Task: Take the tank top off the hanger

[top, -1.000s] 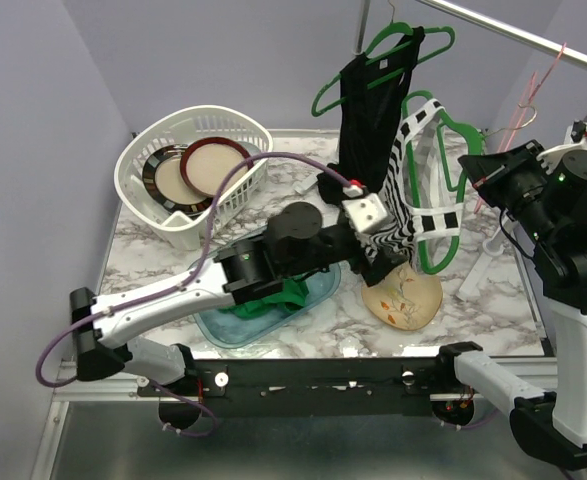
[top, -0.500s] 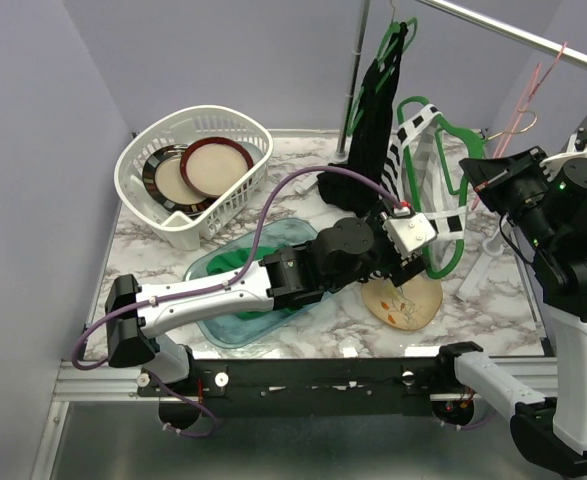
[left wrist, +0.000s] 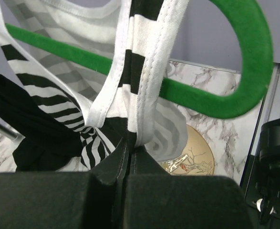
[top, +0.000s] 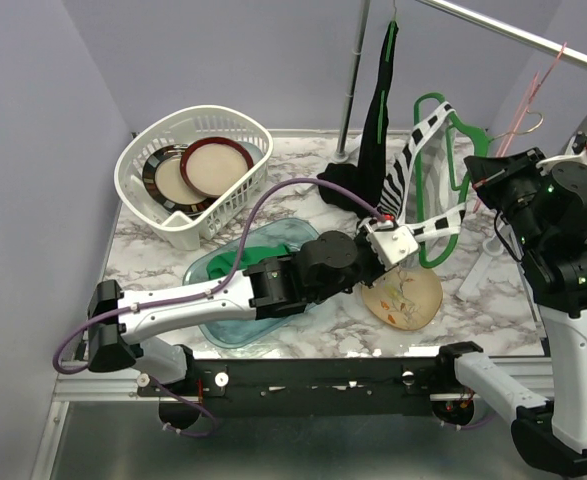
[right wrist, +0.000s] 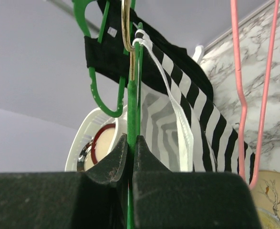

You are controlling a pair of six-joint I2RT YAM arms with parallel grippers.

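Grip looks solid: my left gripper (left wrist: 129,149) is pinched tight on a white-edged strap of the striped tank top (left wrist: 147,52), holding it taut under the green hanger (left wrist: 204,101). My right gripper (right wrist: 130,143) is clamped on that hanger's thin stem, just below its gold hook (right wrist: 123,24). From above, the tank top is on the hanger, stretched down toward the floral plate (top: 405,295). One strap looks looped round the hanger's arm, though I can't be sure. A black garment (top: 375,120) hangs just beside.

Marble table (top: 298,160) with white basket (top: 203,115), teal dish (top: 273,236), floral plate (top: 410,296)
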